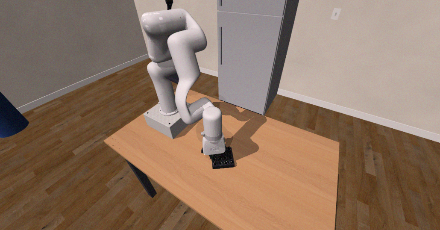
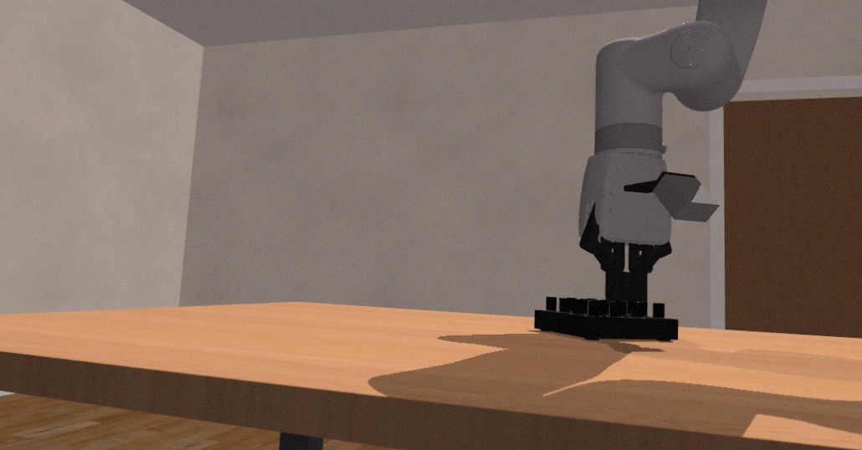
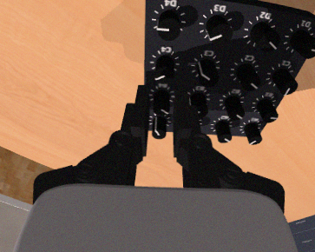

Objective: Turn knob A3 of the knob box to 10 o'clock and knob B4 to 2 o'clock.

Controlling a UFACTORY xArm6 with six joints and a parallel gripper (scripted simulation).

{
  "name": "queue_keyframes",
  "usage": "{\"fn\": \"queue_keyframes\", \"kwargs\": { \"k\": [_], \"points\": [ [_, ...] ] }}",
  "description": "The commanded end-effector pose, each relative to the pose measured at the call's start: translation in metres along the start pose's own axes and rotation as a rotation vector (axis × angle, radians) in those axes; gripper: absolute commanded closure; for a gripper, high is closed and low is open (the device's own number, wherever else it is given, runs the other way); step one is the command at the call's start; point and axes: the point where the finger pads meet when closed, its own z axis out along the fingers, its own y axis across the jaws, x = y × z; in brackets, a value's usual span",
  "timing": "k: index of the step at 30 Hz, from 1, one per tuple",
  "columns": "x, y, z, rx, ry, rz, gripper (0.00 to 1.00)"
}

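The black knob box (image 1: 224, 163) (image 2: 602, 327) (image 3: 232, 1) stands on its feet on the wooden table (image 1: 277, 182) (image 2: 241, 338). In the wrist view row D is farthest from me and row A nearest, with column 4 at the left. My gripper (image 2: 626, 299) (image 3: 161, 102) points straight down, with its fingers lowered among the knobs. They stand a little apart on either side of knob B4 (image 3: 160, 96), in the left column. I cannot see them pressing on it. Knob A4 (image 3: 158, 127) shows just below it. Knob A3 is hidden behind my right finger.
The arm's grey base (image 1: 161, 122) sits on the table's back left part, close behind the box. A tall grey fridge (image 1: 246, 43) stands past the table's far edge.
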Motion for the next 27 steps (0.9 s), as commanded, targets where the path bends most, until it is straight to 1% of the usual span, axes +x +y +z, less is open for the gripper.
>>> {"fn": "queue_keyframes", "kwargs": {
  "k": [1,20,21,27],
  "points": [
    [-0.0012,0.0008,-0.0011,-0.002,-0.003,0.000,0.81],
    [-0.0012,0.0008,-0.0011,-0.002,-0.003,0.000,0.81],
    [-0.0012,0.0008,-0.0011,-0.002,-0.003,0.000,0.92],
    [-0.0012,0.0008,-0.0011,-0.002,-0.003,0.000,0.92]
  ]
}}
